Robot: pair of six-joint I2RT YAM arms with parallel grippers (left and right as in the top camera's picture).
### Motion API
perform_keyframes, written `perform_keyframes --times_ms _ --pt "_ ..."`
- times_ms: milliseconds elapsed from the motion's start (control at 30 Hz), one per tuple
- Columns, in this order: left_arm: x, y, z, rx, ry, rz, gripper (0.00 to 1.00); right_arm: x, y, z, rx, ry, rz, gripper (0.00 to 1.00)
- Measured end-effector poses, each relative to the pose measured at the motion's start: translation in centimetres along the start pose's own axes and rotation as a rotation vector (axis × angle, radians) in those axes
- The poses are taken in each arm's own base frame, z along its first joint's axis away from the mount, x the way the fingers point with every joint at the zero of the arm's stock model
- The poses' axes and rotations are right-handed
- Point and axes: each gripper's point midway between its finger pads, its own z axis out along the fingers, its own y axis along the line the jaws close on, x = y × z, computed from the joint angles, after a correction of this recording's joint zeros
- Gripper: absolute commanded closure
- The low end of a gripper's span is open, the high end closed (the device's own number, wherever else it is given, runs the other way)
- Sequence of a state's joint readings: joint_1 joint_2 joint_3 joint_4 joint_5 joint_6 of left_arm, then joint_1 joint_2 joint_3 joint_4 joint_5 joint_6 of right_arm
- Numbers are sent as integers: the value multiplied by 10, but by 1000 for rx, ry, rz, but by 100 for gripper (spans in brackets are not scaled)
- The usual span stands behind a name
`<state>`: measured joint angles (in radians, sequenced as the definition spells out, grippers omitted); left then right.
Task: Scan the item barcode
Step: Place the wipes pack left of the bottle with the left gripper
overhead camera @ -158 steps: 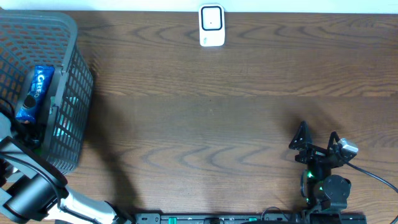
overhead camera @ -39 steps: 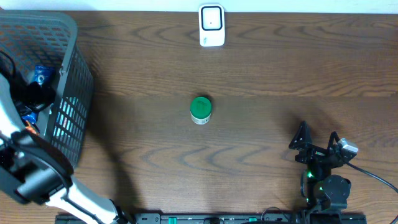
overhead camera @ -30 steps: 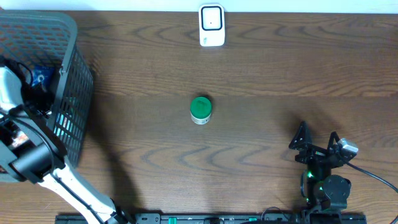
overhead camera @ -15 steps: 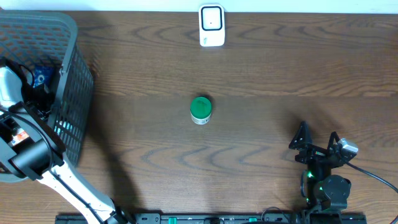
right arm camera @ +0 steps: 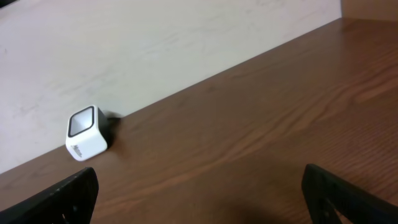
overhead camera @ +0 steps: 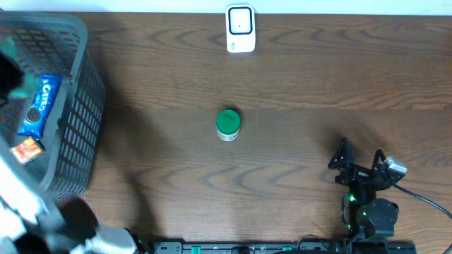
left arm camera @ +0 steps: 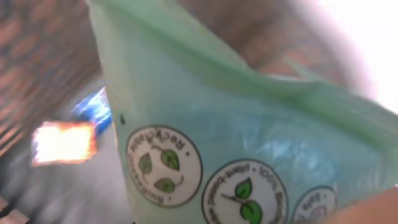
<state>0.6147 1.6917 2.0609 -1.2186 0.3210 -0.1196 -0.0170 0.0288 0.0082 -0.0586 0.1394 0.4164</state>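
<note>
Pale green plastic fills the left wrist view: a packet [left arm camera: 249,143] printed with round leaf-and-recycling badges. It sits so close to the lens that it hides the left gripper, and I cannot tell whether the jaws are clamped on it or only beside it. Overhead, a blur of the same green shows at the far left edge over the grey basket [overhead camera: 78,106], where a blue Oreo pack [overhead camera: 41,104] and a small orange packet [overhead camera: 27,149] lie. The white scanner [overhead camera: 240,29] stands at the far edge of the table [overhead camera: 318,85], well apart from all of that. A green-lidded tub [overhead camera: 227,123] stands alone mid-table (whether it counts as scanned, nothing here says). The right gripper [overhead camera: 361,156] rests at the near right with its jaws wide and nothing between them. By my reading the job is barely begun: the packet has yet to cross the table and show its barcode to the scanner.
</note>
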Motion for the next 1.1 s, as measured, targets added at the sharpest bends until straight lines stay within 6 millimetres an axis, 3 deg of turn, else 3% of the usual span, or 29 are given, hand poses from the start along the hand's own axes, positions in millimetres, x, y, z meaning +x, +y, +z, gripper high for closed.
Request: perform_keyframes --times_ms 67,100,133,200,300,400,433,500,667,800,1000,1033,1067,1100 --pt "2 -55 -56 171 -113 57 92 0 0 0 1 0 0 1" --pt "6 -71 -69 219 -129 81 92 0 0 0 1 0 0 1" --pt "24 -111 -99 340 -145 141 92 0 0 0 0 0 0 1" --pt "56 -156 -123 477 -109 232 92 0 0 0 0 0 0 1" --pt "123 -211 -135 614 60 373 92 0 0 0 0 0 0 1" --pt "181 -239 -109 570 209 503 92 0 0 0 0 0 0 1" --pt "202 -242 -83 474 255 547 92 0 0 0 0 0 0 1" --pt "222 -234 -47 307 291 574 93 0 0 0 0 0 0 1" --pt "253 -184 37 -118 356 556 92 0 0 0 0 0 0 1" --pt "272 -164 79 -244 376 499 92 0 0 0 0 0 0 1" --pt "323 -141 147 -301 455 453 92 0 0 0 0 0 0 1" --pt "329 -136 155 -310 466 450 69 0 0 0 0 0 0 1" --pt "335 -131 161 -319 477 447 39 0 0 0 0 0 0 1" --pt "340 -126 166 -334 492 438 16 0 0 0 0 0 0 1"
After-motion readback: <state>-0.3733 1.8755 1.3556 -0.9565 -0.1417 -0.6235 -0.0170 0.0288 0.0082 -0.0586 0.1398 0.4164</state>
